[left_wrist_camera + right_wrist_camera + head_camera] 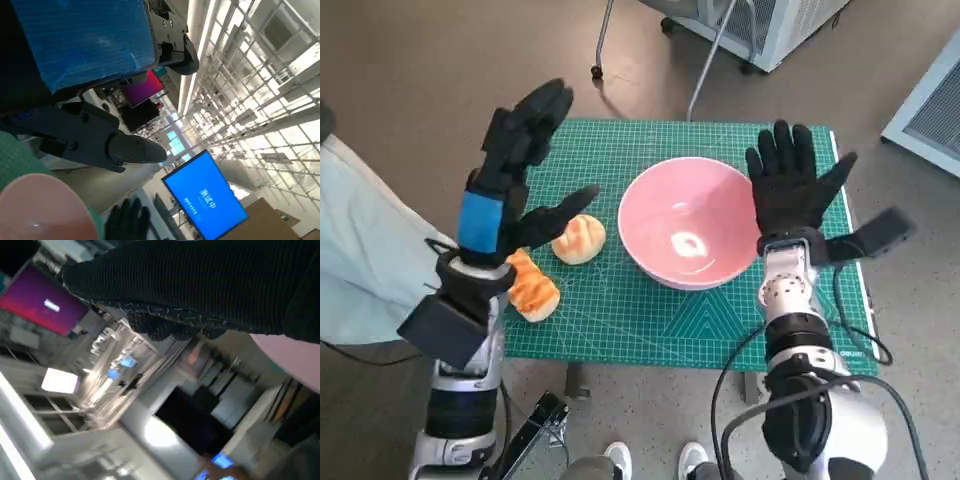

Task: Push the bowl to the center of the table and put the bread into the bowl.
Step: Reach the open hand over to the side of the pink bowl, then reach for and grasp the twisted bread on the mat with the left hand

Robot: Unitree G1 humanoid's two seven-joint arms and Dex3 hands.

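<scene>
The fingers of the left hand [510, 170] are spread wide and hold nothing, the thumb jutting toward the round bread roll [579, 239] while the rest point away over the green cutting mat [650, 320]; the hand is raised above the mat's left part, its blue-taped back turned to the head camera. The right hand [790, 185] in its knitted glove is likewise open, fingers fanned apart and empty, its palm turned up and its little-finger edge beside the right rim of the pink bowl [690, 222], though whether it truly touches the rim cannot be told from above. The bowl stands upright and empty on the mat, a little right of the middle. The roll lies on the mat just left of the bowl, apart from it, partly under the left thumb. A second, longer golden bread [532, 288] lies nearer the robot at the mat's left edge, close beside the left wrist. In the left wrist view the pink bowl's rim [45, 210] shows in a corner with the gloved right hand [127, 220] beyond it, and a blue screen [205, 200] in the room behind.
</scene>
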